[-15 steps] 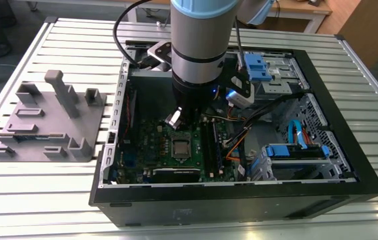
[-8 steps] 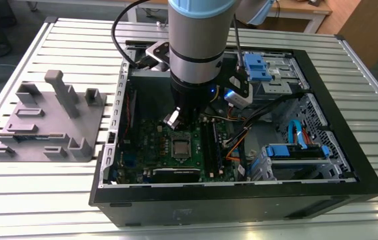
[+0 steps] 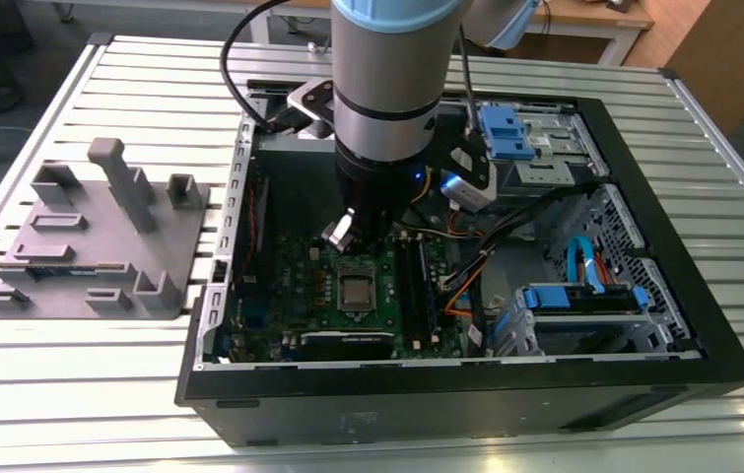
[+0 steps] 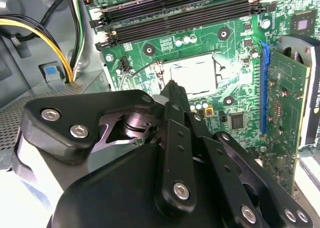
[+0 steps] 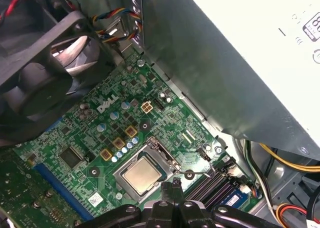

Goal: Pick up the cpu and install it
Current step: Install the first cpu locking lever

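**CPU seated in the motherboard socket, gripper just above it**

The cpu, a small flat square chip with a silvery metal top (image 5: 143, 174), lies in the rectangular silver metal socket frame (image 5: 131, 160) on the green motherboard (image 5: 95, 133); in the second wrist view it shows as a bright square (image 4: 196, 74) just beyond the fingertips. The black gripper (image 5: 172, 184) hangs close over the edge of that socket. Its fingers (image 4: 176, 95) look drawn together to a narrow tip with nothing between them.

Just past the socket run 4 long black memory slots (image 4: 175, 15). A black round cooling fan (image 5: 40, 73) sits at the board's far corner, across a gap from a grey metal power supply box (image 5: 225, 63).

In the exterior view the arm's silver and black wrist (image 3: 378, 148) reaches down into the open black computer case (image 3: 661, 325). Well apart, at the exterior view's left, a grey plastic fixture (image 3: 83, 246) stands on the slatted metal table (image 3: 69, 394).
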You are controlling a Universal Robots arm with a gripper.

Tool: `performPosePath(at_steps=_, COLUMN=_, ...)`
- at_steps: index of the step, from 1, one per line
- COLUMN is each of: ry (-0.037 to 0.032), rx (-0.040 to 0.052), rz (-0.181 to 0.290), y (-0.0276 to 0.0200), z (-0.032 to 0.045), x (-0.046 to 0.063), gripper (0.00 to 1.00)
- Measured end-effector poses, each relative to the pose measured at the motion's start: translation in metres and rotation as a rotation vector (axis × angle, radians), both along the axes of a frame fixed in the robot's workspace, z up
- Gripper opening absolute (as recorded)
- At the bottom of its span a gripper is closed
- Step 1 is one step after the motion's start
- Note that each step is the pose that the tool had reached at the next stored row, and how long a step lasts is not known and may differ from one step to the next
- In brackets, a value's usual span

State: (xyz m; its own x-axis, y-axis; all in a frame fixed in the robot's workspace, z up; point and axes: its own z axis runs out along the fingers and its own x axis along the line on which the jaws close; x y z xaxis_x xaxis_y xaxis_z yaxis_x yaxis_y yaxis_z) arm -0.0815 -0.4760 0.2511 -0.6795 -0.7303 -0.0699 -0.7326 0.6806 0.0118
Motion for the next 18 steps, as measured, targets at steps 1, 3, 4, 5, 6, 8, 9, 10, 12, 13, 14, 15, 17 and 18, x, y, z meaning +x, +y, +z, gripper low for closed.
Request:
performPosePath(at_steps=1, ry=0.0, rx=0.0, rz=0.0, y=0.0004, z=0.0, x=0.0, gripper=0.11)
performPosePath(at_steps=3, ry=0.0, rx=0.0, rz=0.0, y=0.0016, z=0.0, x=0.0, gripper=0.11)
performPosePath(at_steps=4, ry=0.0, rx=0.0001, rz=0.0, y=0.002, z=0.0, x=0.0, gripper=0.11)
performPosePath(at_steps=5, ry=0.0, rx=0.0001, rz=0.0, y=0.002, z=-0.0001, x=0.0, gripper=0.11)
performPosePath(at_steps=6, ry=0.0, rx=0.0001, rz=0.0, y=0.002, z=-0.0001, x=0.0, gripper=0.11)
performPosePath(at_steps=8, ry=0.0, rx=0.0, rz=0.0, y=0.0021, z=0.0, x=0.0, gripper=0.11)
performPosePath(at_steps=9, ry=0.0001, rx=-0.0001, rz=0.0, y=0.0021, z=0.0002, x=0.0, gripper=0.11)
performPosePath(at_steps=10, ry=0.0002, rx=0.0001, rz=0.0, y=0.0021, z=0.0009, x=0.0, gripper=0.11)
performPosePath(at_steps=12, ry=0.0, rx=0.0012, rz=0.0, y=0.0021, z=0.0027, x=0.0, gripper=0.11)
performPosePath(at_steps=13, ry=0.0, rx=0.0013, rz=0.0, y=0.0021, z=0.0038, x=0.0, gripper=0.11)
performPosePath(at_steps=14, ry=0.0001, rx=0.0014, rz=0.0, y=0.0021, z=0.0049, x=0.0, gripper=0.11)
performPosePath(at_steps=15, ry=0.0, rx=0.0016, rz=0.0, y=0.0021, z=0.0062, x=0.0, gripper=0.11)
performPosePath(at_steps=17, ry=0.0, rx=0.0022, rz=0.0, y=0.0021, z=0.0091, x=0.0, gripper=0.11)
performPosePath(at_steps=18, ry=0.0, rx=0.0025, rz=0.0, y=0.0021, z=0.0105, x=0.0, gripper=0.11)
